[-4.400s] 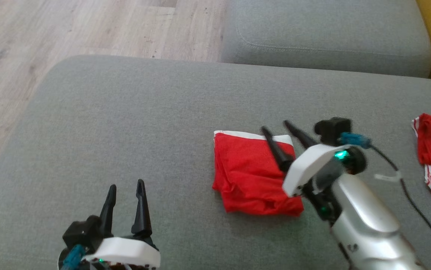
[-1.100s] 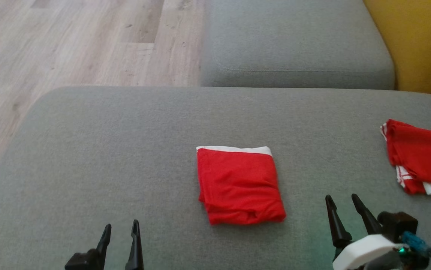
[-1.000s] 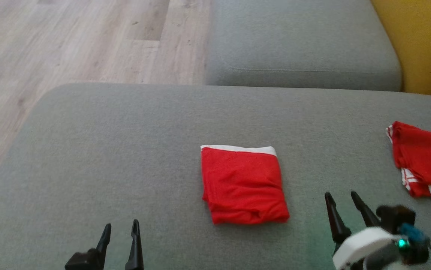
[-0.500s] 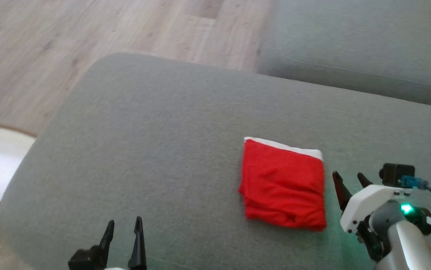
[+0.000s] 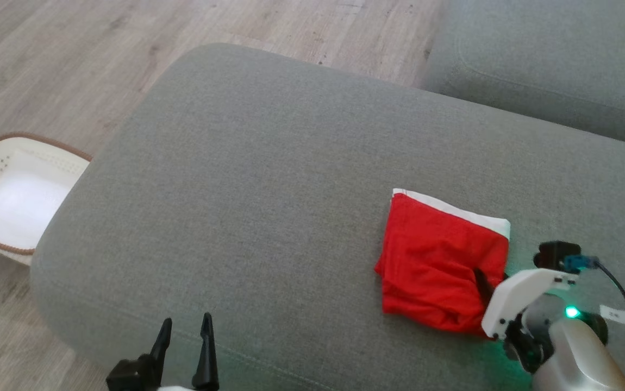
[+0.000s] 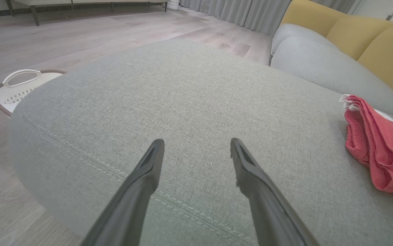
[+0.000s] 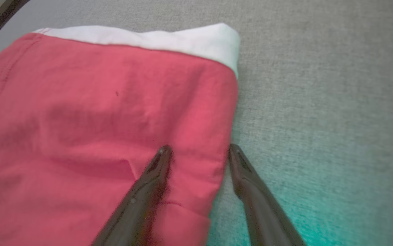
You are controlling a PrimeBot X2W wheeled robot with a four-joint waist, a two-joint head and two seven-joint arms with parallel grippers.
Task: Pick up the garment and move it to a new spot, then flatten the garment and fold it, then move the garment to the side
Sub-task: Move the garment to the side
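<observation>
The garment [image 5: 432, 255] is a red folded square with a white band along its far edge, lying flat on the grey cushion [image 5: 263, 179]. My right gripper [image 5: 483, 279] is at its right edge. In the right wrist view that gripper [image 7: 199, 148] is open and straddles the edge: one finger [image 7: 148, 184] rests on the red garment [image 7: 97, 112], the other finger [image 7: 251, 191] is on the cushion beside it. My left gripper [image 5: 185, 347] hovers open and empty over the cushion's near-left edge. In the left wrist view the left gripper [image 6: 197, 141] has the garment [image 6: 377, 153] far to its right.
A white basket with a brown rim [image 5: 2, 201] stands on the wooden floor left of the cushion; it is also the basket [image 6: 18, 85] in the left wrist view. A second grey cushion [image 5: 562, 70] lies at the far right, with yellow sofa backs [image 6: 370, 37] behind.
The head camera has swung left, bringing the basket into view. My right gripper has moved from beside the garment onto its right edge. The left gripper has moved sideways and down.
</observation>
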